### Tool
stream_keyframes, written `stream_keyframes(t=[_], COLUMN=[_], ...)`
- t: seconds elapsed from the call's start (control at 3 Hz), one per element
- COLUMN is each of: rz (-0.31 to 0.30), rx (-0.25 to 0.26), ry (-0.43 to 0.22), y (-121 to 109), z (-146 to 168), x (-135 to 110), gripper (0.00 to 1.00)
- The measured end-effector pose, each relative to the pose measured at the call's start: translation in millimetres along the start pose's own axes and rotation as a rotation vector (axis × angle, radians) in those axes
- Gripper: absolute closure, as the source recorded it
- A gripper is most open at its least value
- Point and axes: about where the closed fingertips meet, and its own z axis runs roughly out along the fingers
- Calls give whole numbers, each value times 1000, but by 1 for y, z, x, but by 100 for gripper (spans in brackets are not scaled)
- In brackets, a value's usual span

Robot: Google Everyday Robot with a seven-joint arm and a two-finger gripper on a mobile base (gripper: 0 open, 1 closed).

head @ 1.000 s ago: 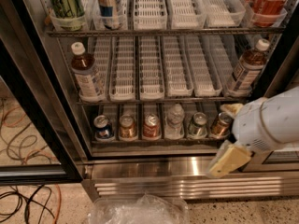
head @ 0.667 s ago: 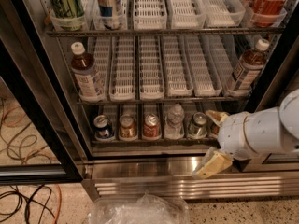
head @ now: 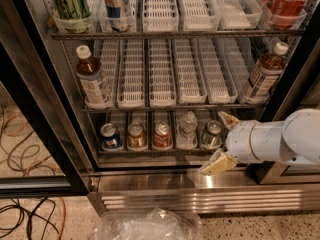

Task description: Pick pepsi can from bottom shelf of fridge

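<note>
The pepsi can (head: 110,136), blue with a silver top, stands at the left end of the bottom shelf (head: 150,152) of the fridge (head: 47,104). To its right stand an orange-brown can (head: 136,135), a red can (head: 162,135), a clear bottle (head: 187,130) and a silver-green can (head: 211,134). My gripper (head: 221,142) is at the right end of that shelf, in front of the silver-green can and far right of the pepsi can. Its tan fingers (head: 218,164) are spread apart and hold nothing.
A steel sill (head: 165,181) fronts the shelf. The rack above has white lane trays and a brown bottle at each end (head: 92,84) (head: 264,74). Crumpled clear plastic (head: 147,225) lies on the floor below. Cables (head: 22,144) lie at the left.
My arm has moved left along the bottom shelf, bringing the gripper from the far right edge to in front of the silver-green can. The cans have not moved.
</note>
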Motion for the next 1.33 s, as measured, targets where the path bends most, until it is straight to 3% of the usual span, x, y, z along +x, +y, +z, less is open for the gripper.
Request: stream_keyframes(t=[0.33,0.67,1.0,1.33], rz=[9,92,228,244], rx=[-17,-35,18,101], ry=[-5,-83,-205,-290], y=[3,35,78,109], z=[1,28,63,92], x=[-2,18,48,54], gripper=[0,0,0,0])
